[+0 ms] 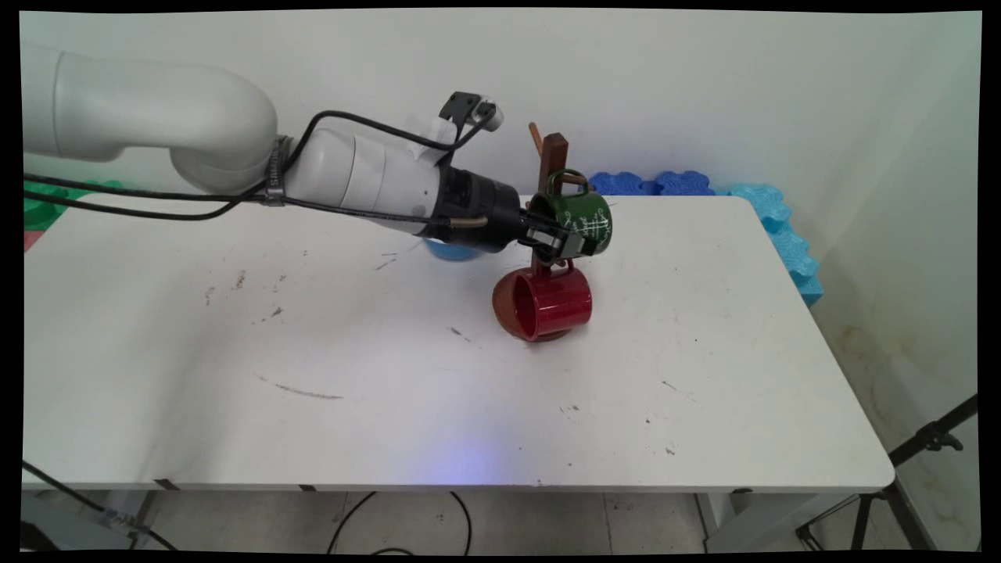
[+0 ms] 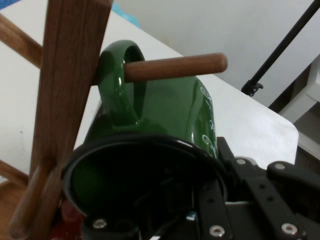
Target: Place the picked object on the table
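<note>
Two mugs hang on the brown wooden mug stand [image 1: 554,160]. The upper one, a glossy green mug with white lettering [image 1: 579,215], has its handle looped over a round wooden peg [image 2: 175,67] near the stand's top, and the black two-finger gripper [image 1: 557,238] is clamped on its rim, one finger inside the mouth. Just below, a shiny red mug [image 1: 543,303] hangs on the same stand with its mouth turned left. The stand rises from the white table [image 1: 391,375], toward its far side.
</note>
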`<state>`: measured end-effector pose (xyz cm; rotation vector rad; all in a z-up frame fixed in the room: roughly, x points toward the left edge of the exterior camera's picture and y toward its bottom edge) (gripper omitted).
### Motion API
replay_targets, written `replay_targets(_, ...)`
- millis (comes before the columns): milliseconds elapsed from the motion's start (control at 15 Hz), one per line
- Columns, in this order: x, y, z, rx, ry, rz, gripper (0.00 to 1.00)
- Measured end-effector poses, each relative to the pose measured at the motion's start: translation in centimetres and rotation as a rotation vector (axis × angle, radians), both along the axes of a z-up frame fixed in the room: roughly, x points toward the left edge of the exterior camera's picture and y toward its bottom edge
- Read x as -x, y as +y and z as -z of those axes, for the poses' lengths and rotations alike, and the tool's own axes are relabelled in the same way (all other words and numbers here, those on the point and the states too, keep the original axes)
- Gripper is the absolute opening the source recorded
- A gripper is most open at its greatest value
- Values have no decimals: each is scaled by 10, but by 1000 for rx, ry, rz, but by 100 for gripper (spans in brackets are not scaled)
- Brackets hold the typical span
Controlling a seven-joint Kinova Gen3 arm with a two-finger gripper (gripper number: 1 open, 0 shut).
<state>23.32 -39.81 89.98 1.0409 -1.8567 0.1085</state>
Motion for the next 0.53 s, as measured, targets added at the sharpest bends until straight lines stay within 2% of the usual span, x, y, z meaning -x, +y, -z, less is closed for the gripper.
replay_targets(533, 4, 8, -8, 4, 26, 22, 0)
